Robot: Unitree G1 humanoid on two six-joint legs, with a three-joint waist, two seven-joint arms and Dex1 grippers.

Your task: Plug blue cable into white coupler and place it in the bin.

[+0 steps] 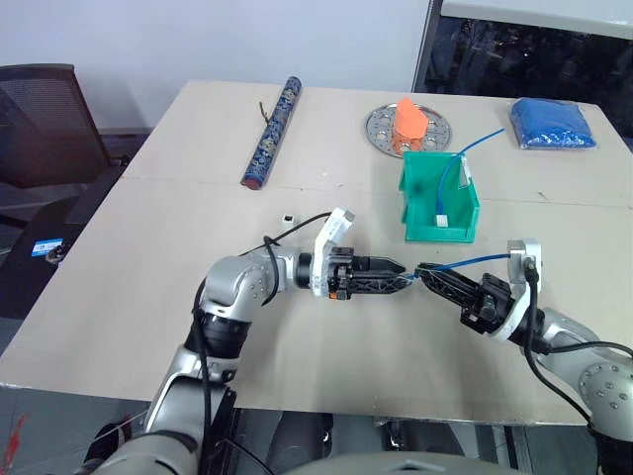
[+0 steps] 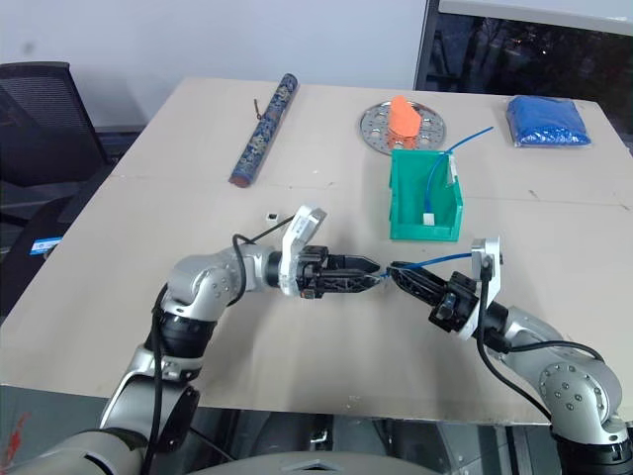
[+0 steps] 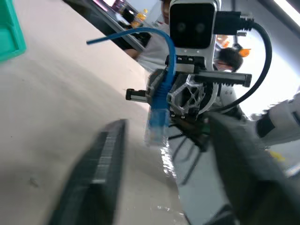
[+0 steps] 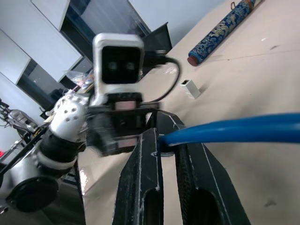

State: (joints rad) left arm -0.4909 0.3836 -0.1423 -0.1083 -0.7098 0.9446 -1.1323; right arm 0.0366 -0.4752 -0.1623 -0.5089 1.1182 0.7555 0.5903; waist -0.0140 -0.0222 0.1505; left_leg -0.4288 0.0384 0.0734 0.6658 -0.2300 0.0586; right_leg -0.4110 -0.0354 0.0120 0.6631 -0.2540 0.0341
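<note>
The bin (image 1: 440, 210) stands mid-table, both grippers between it and the near table edge. Just in front of it, the right gripper (image 1: 427, 274) is clamped on the blue cable (image 1: 475, 261), whose far end hangs free in the air. The left gripper (image 1: 396, 269), fingers parted, meets it tip to tip. The white coupler (image 1: 287, 218) lies left of the bin, untouched. Behind the bin sit a perforated plate (image 1: 381, 124) and blue bundle (image 1: 552, 124).

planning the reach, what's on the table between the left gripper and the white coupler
Nothing: in the left eye view the table is bare between the left gripper and the white coupler, which sits apart toward the table's far side.
</note>
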